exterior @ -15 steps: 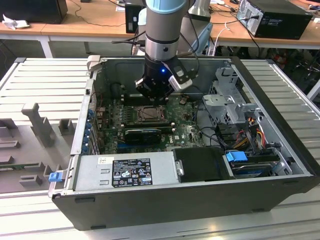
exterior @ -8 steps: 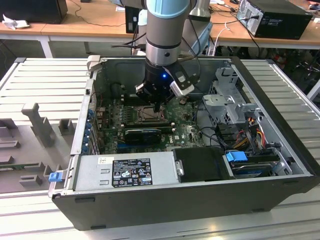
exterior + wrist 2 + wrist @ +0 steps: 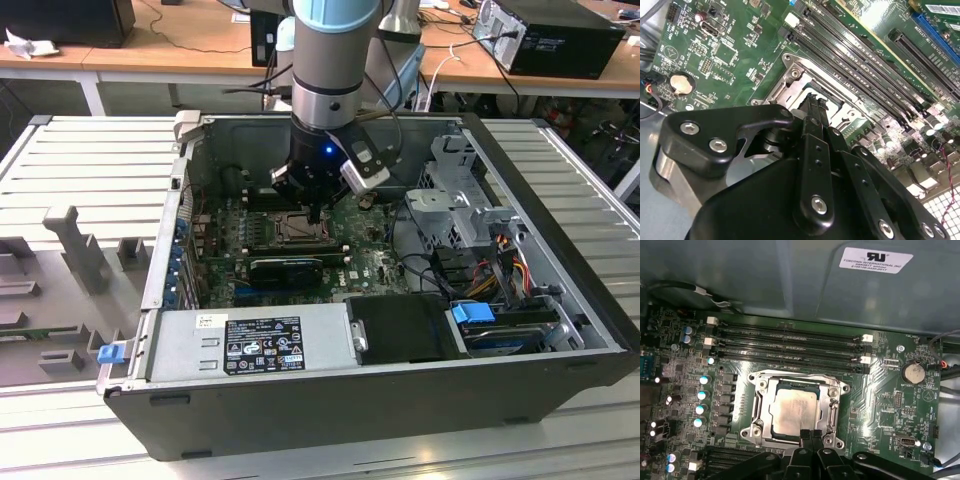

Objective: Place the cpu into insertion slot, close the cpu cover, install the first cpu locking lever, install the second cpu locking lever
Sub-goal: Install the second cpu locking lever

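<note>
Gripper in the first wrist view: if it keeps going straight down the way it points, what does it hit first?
Most likely the cpu cover at its near edge, beside the cpu seated in the socket; the tool sits right above that edge, though depth is hard to judge.

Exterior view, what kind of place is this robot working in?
Likely an electronics lab or computer assembly workbench. An open desktop computer case lies on its side on a slatted metal table, the gripper hangs over its motherboard, and wooden desks with cables stand behind.
</note>
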Controlling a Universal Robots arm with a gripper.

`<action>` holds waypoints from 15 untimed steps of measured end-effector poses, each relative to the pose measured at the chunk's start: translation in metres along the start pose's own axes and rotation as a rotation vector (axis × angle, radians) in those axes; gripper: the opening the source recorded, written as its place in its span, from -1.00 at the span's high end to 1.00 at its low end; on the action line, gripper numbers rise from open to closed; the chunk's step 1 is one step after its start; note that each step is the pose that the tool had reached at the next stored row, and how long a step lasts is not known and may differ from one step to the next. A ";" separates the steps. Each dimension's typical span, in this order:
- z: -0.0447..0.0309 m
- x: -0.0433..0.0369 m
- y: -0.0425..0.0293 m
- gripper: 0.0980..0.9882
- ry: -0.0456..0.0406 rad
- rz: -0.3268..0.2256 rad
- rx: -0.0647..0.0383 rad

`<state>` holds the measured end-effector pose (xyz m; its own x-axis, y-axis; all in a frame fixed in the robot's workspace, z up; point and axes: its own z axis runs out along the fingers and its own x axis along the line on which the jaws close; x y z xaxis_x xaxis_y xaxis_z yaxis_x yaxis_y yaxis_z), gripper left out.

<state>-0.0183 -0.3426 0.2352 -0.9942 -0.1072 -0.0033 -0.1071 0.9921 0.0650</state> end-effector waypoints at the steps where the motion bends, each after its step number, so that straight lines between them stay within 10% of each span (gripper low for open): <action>1: -0.0002 0.0000 0.0000 0.98 -0.0002 0.000 0.000; 15: -0.0007 0.0005 -0.0045 0.98 -0.0001 0.000 0.000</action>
<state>-0.0183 -0.3473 0.2356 -0.9942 -0.1072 -0.0034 -0.1071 0.9921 0.0652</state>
